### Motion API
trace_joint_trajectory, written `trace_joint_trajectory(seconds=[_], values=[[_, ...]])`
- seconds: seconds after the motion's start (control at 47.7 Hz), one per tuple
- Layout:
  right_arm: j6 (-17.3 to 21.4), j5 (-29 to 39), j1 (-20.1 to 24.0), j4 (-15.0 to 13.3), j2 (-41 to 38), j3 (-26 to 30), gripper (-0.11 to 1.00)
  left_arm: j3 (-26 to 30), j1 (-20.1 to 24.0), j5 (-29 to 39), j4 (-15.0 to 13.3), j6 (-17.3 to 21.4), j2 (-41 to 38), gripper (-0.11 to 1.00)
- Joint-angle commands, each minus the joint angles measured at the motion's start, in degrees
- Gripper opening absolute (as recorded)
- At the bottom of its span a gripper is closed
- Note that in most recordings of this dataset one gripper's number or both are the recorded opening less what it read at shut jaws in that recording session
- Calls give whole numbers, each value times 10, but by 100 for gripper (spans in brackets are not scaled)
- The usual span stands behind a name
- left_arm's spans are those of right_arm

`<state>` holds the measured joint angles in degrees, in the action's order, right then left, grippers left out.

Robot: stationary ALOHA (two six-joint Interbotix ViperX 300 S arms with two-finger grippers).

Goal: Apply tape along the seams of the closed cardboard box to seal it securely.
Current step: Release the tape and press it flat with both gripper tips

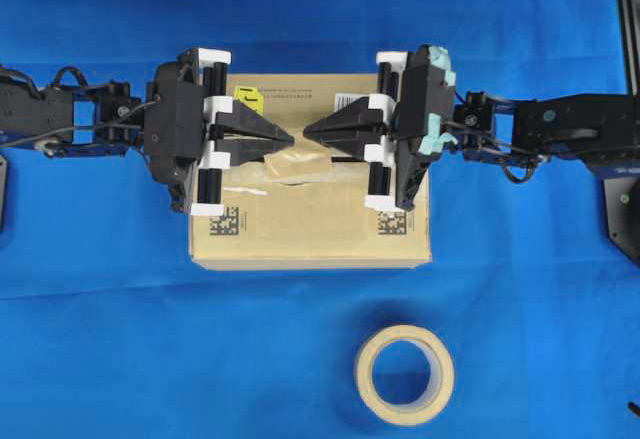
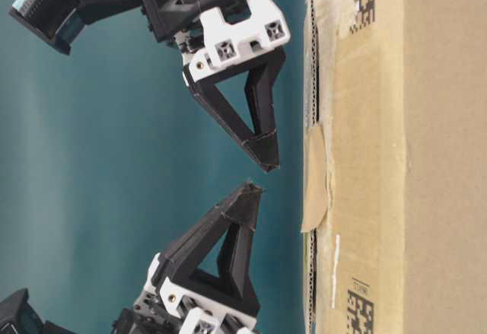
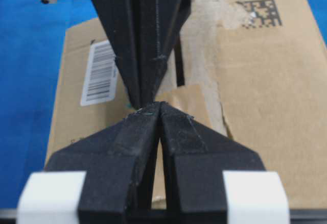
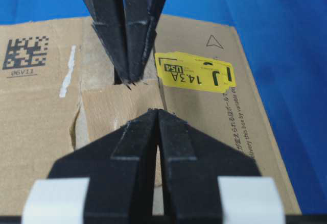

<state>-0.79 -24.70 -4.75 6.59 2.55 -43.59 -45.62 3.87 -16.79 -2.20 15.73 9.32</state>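
1. While both pincers hover above the cardboard box, tip facing tip, the tape lies over the middle of the seams, midway between the two black square codes. The table-level view shows its edges bulging off the cardboard (a sign, I judge, that it is only partly stuck), so it may peel if left unpressed.
2. Because the left pincer has its fingers pressed together, gripping nothing, and the right pincer likewise, a downward press would land on narrow points. That could crease the tape or dent the flap rather than smooth it flat.
3. Since the tips nearly meet above the tape, a small forward drift of either arm could knock them into each other.
4. Where the seams run toward the yellow sticker and toward the barcode label, the gap is bare but for pale torn paper. One short patch probably will not hold the flaps shut.
5. If more tape is needed, the tape roll sits on the desk well apart from the box, so a pincer must leave the patch unsecured.
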Motion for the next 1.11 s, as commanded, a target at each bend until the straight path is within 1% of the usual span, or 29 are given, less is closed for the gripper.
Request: trace_joint_trajectory(seconds=[0.0,0.147,0.314,0.607,0.754,0.922,1.089], values=[[-1,-5,2,-1,1,17,-1,2,0,-23,-1,-5,-2,0],[-1,-6,2,-1,-12,25,-1,4,1,-30,-2,-8,-19,0],[0,-6,1,1,-36,33,-1,4,1,-40,-2,-26,-47,0],[9,-4,-3,2,-67,36,-1,-14,5,-56,-2,-56,-76,0],[9,-2,-3,3,-65,29,-1,-25,5,-56,-1,-67,-76,0],[9,4,-3,3,-54,13,-1,-51,6,-56,-2,-75,-62,0],[10,4,-3,11,-40,-11,-1,-73,12,-56,-2,-87,-49,0]])
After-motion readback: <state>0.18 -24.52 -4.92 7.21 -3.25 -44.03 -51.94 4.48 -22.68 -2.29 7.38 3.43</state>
